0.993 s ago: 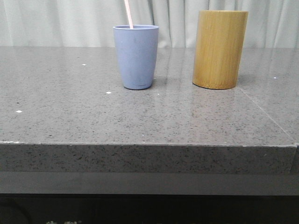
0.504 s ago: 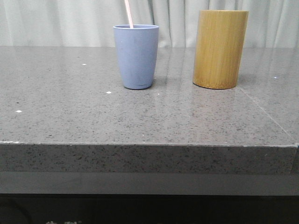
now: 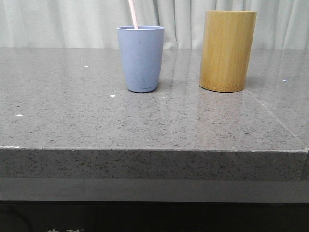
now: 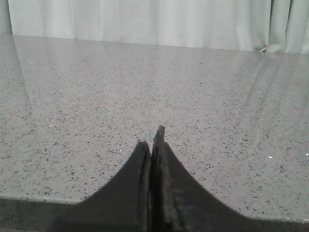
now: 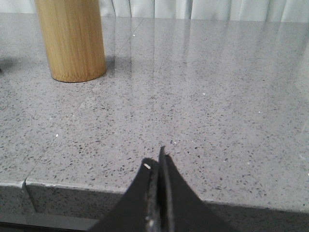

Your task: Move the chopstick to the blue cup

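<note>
The blue cup (image 3: 140,58) stands upright on the grey stone table, left of centre in the front view. A pale pink chopstick (image 3: 133,14) stands in it, leaning left, its top cut off by the frame. No gripper shows in the front view. My left gripper (image 4: 151,137) is shut and empty, low over bare tabletop near the front edge. My right gripper (image 5: 157,157) is shut and empty, near the table's front edge, with the cup out of its view.
A taller yellow-brown bamboo cylinder (image 3: 227,50) stands right of the blue cup; it also shows in the right wrist view (image 5: 71,39). A pale curtain hangs behind the table (image 3: 145,125). The table's front edge (image 5: 96,186) lies just under the right gripper.
</note>
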Robot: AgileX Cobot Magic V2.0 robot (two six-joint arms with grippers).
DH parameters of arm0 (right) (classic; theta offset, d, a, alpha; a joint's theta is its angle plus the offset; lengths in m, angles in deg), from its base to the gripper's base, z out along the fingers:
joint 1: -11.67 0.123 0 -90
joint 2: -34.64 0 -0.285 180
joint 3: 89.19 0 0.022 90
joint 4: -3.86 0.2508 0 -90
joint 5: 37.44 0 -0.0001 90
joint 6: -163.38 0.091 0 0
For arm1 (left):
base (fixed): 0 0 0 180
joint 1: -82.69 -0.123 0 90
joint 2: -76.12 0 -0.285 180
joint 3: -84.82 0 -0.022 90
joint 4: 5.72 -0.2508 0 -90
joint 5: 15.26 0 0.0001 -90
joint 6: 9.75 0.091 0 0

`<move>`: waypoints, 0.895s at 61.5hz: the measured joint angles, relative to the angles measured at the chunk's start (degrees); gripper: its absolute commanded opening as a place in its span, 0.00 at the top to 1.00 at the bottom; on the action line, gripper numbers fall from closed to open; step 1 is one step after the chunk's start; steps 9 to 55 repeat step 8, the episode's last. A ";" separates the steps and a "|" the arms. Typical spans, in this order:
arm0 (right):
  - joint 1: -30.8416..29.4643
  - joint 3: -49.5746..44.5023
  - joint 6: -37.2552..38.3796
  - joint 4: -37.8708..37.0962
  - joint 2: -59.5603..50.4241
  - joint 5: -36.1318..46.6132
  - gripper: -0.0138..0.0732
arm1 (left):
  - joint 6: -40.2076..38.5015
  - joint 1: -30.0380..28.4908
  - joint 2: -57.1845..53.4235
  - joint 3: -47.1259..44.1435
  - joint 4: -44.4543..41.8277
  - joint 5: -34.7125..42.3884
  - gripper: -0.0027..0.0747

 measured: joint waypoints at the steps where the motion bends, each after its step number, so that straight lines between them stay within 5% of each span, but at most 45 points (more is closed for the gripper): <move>1: 0.00 0.00 0.00 0.00 0.00 0.00 0.92 | 0.00 0.00 0.00 0.00 0.00 0.00 0.99; 55: 0.00 0.00 0.00 0.04 0.00 0.00 0.92 | 0.00 0.00 0.00 0.00 0.00 0.00 0.99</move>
